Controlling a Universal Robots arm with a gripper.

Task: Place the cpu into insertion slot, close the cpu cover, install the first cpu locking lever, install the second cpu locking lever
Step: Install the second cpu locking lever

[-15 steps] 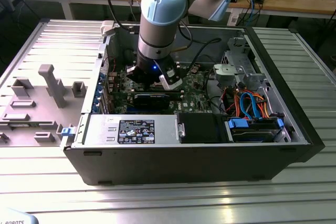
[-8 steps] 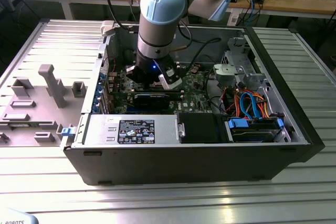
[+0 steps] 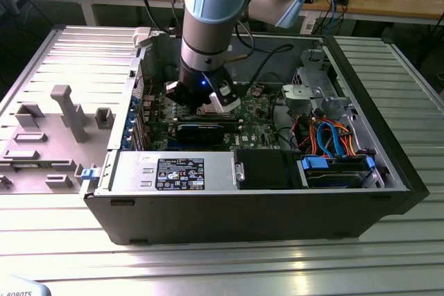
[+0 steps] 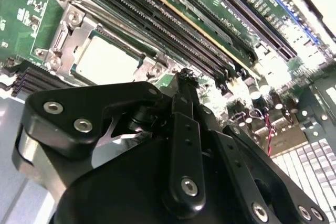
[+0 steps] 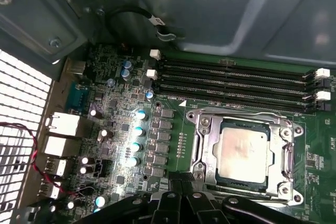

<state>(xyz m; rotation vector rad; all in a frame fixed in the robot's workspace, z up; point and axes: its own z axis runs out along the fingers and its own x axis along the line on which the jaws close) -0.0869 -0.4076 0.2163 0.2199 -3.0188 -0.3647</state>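
One cpu (image 5: pixel 243 152) is already sitting in the single insertion slot (image 5: pixel 206 169) on the motherboard (image 5: pixel 126 114). One cpu cover (image 5: pixel 286 156) is lying down around it, its frame bordering the chip, so placing and closing look done. Levers: can't tell whether either is latched. The end effector (image 4: pixel 185 85) is hovering just beside the socket, fingers pressed together, gripping nothing. Four memory slots (image 5: pixel 231 80) are running alongside.
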